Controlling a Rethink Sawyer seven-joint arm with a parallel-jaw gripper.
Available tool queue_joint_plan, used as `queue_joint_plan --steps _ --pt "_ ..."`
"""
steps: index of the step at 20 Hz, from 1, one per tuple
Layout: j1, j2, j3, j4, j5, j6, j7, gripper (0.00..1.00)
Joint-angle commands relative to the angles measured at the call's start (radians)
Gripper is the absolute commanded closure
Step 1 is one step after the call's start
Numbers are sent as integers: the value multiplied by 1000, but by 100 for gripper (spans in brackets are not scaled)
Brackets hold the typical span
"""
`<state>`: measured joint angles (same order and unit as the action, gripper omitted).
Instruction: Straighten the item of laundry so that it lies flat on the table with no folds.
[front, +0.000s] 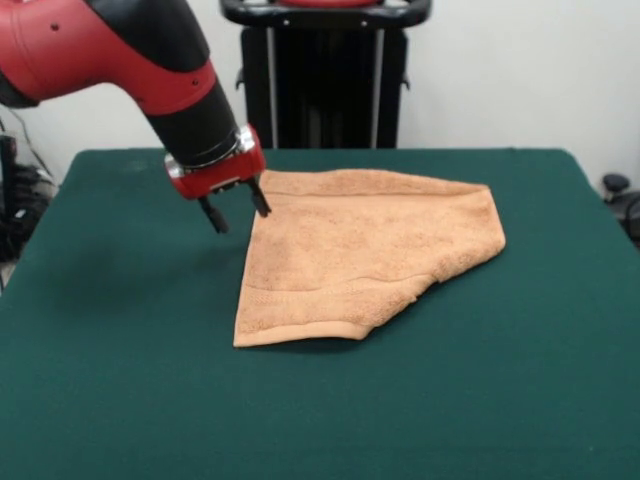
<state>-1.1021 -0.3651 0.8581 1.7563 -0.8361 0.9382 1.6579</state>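
Hand (238, 212) was spread open, empty, its tips at the towel (365, 255) far-left corner, contact unclear. Towel lay right of the hand on the green bench (120, 380), one corner folded over. Black stand (325, 75) stood behind.

wall (520, 70): plain, pale grey-white, ran across the whole back of the scene
stand (322, 80): black, upright against the wall, with a rounded black bar on top and two pale vertical strips down its front
left edge: dark cables and gear (18, 200) hung beside the wall, partly cut off
right edge: black caster (616, 186) and part of a dark base showed low down
light: even and soft, with faint shadows only
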Motion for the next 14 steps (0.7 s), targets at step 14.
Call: queue_joint_plan --steps 14 --pt "108 86 -132 39 -58 -173 15 0"
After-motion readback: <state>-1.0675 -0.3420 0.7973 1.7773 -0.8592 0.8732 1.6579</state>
